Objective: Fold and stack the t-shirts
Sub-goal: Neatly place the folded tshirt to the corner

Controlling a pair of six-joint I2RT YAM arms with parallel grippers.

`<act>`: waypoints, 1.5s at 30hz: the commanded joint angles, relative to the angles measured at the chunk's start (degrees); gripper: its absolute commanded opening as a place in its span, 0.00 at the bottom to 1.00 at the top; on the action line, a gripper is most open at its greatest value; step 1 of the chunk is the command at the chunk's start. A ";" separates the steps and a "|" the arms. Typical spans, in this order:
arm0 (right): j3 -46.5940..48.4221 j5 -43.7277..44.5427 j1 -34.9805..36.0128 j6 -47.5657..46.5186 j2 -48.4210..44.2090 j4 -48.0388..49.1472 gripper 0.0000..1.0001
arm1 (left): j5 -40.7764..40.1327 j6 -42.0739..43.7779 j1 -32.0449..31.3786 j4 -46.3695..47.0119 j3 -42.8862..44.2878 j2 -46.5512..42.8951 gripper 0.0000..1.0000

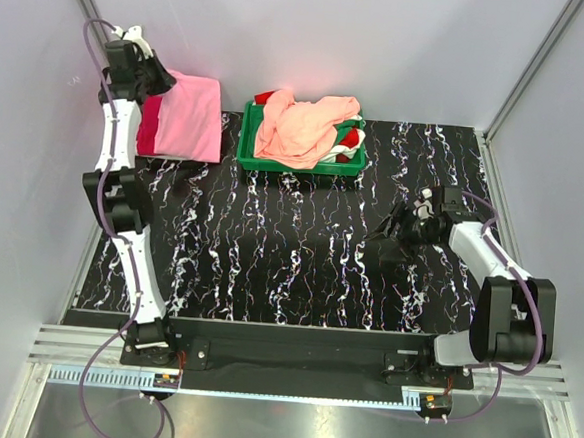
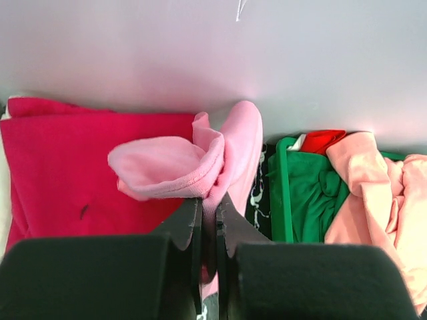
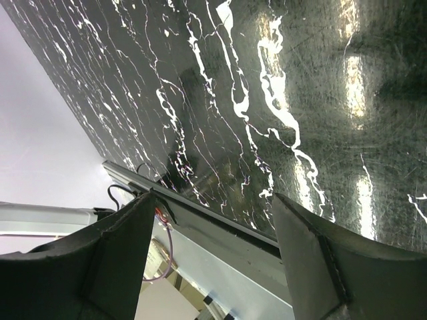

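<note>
A bubblegum pink t-shirt [image 1: 191, 117] lies folded at the table's far left, partly over a crimson t-shirt [image 1: 148, 129]. My left gripper [image 1: 151, 81] is at their far left edge. In the left wrist view it [image 2: 209, 208] is shut on a bunched fold of the pink shirt [image 2: 180, 163], with the crimson shirt [image 2: 60, 160] beneath. A peach-salmon t-shirt [image 1: 298, 129] is heaped in the green tray [image 1: 249, 148] over red and white cloth. My right gripper [image 1: 404, 227] is open and empty above the table's right side, and it also shows in the right wrist view [image 3: 210, 207].
The green tray [image 2: 283, 193] stands just right of the pink shirt at the back middle. Grey walls close the back and both sides. The black marbled tabletop [image 3: 280, 80] shows under the right gripper, with the near metal rail [image 3: 220, 233] beside it.
</note>
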 commanded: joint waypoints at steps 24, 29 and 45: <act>4.30 -0.78 0.48 -1.19 4.72 0.47 0.77 | -5.10 -1.87 5.42 24.61 7.94 13.63 0.08; 4.12 -0.17 0.48 -1.27 5.25 0.64 0.77 | -13.20 -4.33 5.33 32.61 7.33 18.91 0.63; 4.21 0.19 0.83 -0.75 0.07 -0.41 0.77 | -13.47 -8.98 8.75 28.25 -23.25 -9.21 0.99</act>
